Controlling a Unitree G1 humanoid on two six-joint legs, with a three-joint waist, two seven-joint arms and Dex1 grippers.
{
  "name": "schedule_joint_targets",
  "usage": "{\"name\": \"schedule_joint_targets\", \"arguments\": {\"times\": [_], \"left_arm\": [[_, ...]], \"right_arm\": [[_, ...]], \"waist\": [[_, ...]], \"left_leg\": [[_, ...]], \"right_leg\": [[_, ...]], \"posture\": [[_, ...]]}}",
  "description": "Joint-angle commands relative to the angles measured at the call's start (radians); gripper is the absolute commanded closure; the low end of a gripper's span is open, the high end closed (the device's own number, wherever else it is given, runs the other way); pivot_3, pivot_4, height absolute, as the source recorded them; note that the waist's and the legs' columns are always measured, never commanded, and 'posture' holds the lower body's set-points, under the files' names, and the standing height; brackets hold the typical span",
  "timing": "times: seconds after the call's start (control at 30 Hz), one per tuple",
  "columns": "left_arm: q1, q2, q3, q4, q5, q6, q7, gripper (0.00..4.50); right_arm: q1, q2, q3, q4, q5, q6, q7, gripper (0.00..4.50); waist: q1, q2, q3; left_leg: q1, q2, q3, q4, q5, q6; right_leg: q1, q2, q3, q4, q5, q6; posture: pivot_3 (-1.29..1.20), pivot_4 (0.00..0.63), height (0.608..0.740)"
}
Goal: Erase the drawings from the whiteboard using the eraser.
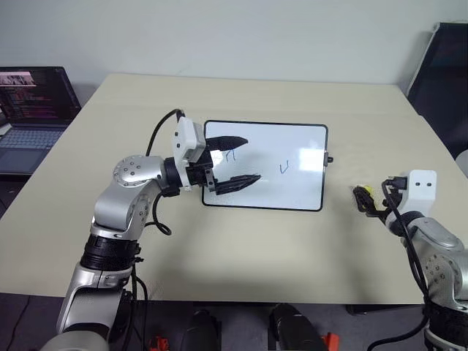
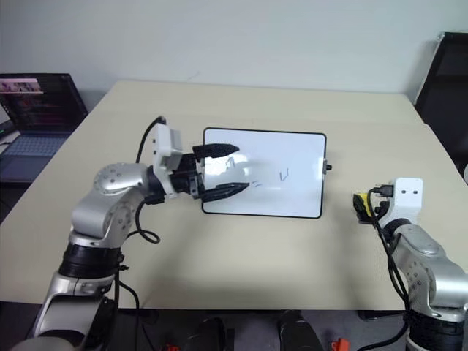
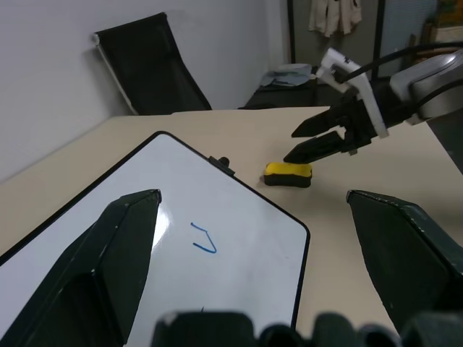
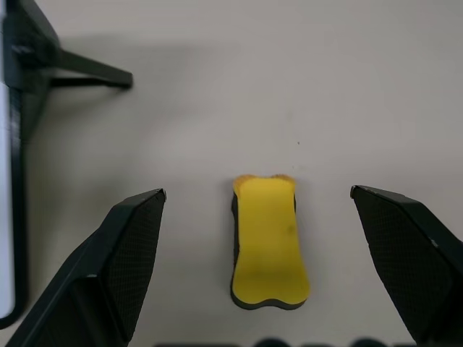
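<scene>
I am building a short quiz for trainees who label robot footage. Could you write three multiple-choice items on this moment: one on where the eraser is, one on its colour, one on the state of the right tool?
1. Where does the eraser lie?
A. On the whiteboard
B. On the table, off the whiteboard's right short side
C. On the laptop

2. What colour is the eraser's top?
A. Yellow
B. Red
C. White

3. How is the right tool set?
A. Shut on the eraser
B. Open, fingers on either side of the eraser, not touching it
C. Shut and empty

Key: 1 B, the left wrist view shows it on the table past the whiteboard edge. 2 A, the right wrist view shows a yellow top over a dark base. 3 B, bare table shows between each finger and the eraser.
</scene>
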Motion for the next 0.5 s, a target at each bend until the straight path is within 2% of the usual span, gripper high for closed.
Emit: {"name": "schedule_joint_targets", "arguments": {"times": [0.03,0.5], "left_arm": [[-0.033,-0.007,0.002,-0.010,-0.012,-0.004,-0.016,0.00],[-0.016,-0.012,0.035,0.022,0.010,-0.034,0.013,0.00]], "right_arm": [[-0.044,0.003,0.014,0.058,-0.043,-0.061,0.000,0.01],[-0.132,0.006,0.061,0.306,-0.148,-0.203,0.035,0.01]], "waist": [[-0.001,0.000,0.000],[0.001,0.000,0.000]], "left_leg": [[0.000,0.000,0.000,0.000,0.000,0.000],[0.000,0.000,0.000,0.000,0.000,0.000]], "right_leg": [[0.000,0.000,0.000,0.000,0.000,0.000],[0.000,0.000,0.000,0.001,0.001,0.002]], "posture": [[0.00,0.150,0.740],[0.00,0.150,0.740]]}}
